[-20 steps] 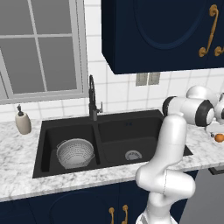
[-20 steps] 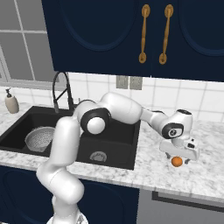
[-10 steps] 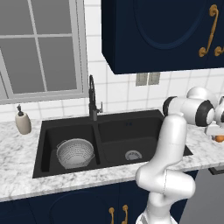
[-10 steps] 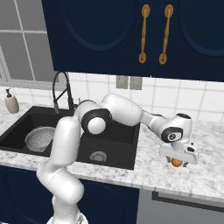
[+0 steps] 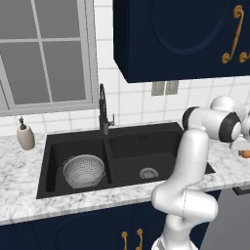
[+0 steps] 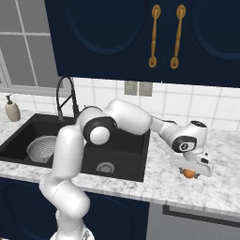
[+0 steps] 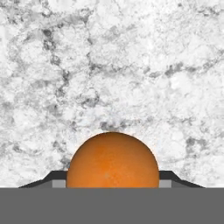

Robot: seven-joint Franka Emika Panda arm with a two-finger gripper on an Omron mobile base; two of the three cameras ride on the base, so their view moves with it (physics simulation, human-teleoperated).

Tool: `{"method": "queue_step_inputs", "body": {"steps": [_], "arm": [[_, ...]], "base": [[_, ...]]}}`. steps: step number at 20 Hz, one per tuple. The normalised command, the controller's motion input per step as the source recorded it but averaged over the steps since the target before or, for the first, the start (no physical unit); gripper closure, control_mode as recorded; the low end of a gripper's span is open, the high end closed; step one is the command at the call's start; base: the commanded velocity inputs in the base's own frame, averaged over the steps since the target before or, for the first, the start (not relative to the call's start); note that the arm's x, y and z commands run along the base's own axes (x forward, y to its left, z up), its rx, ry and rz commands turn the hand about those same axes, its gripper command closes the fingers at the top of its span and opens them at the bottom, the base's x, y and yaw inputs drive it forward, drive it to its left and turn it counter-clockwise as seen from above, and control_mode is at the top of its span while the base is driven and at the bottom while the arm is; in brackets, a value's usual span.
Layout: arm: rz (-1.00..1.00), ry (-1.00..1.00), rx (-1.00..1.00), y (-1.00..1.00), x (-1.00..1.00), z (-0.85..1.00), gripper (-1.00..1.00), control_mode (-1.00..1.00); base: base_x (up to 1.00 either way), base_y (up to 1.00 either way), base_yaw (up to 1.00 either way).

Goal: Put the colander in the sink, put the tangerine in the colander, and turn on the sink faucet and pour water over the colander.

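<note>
Gripper (image 7: 112, 186) lowered over the tangerine (image 7: 112, 160) on the marble counter (image 7: 131, 65) right of the sink (image 6: 123, 174); both finger tips flank the fruit, seemingly touching it, though whether they clench it cannot be told. The low approach likely suits a sideways pinch on a round fruit. Farther off, the colander (image 5: 84, 171) sits in the left basin, near the sink faucet (image 5: 103, 110).
</note>
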Motion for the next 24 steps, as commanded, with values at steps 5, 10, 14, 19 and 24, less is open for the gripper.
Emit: {"method": "queue_step_inputs", "body": {"steps": [5, 10, 14, 19, 24], "arm": [[0.02, -0.21, 0.00, 0.86, -0.23, 0.64, 1.00, -1.00], [0.02, -0.10, 0.00, 0.98, -0.02, 0.68, 1.00, -1.00], [0.02, 0.04, -0.06, 1.00, 0.01, 0.57, 1.00, -1.00], [0.02, 0.02, -0.06, 1.00, 0.03, 0.21, 1.00, -1.00], [0.04, -0.01, -0.01, 1.00, 0.00, 0.00, 1.00, -1.00]], "base": [[0.00, 0.00, 0.00], [0.00, 0.00, 0.00], [0.00, 0.00, 0.00], [0.00, 0.00, 0.00], [0.00, 0.00, 0.00]]}}
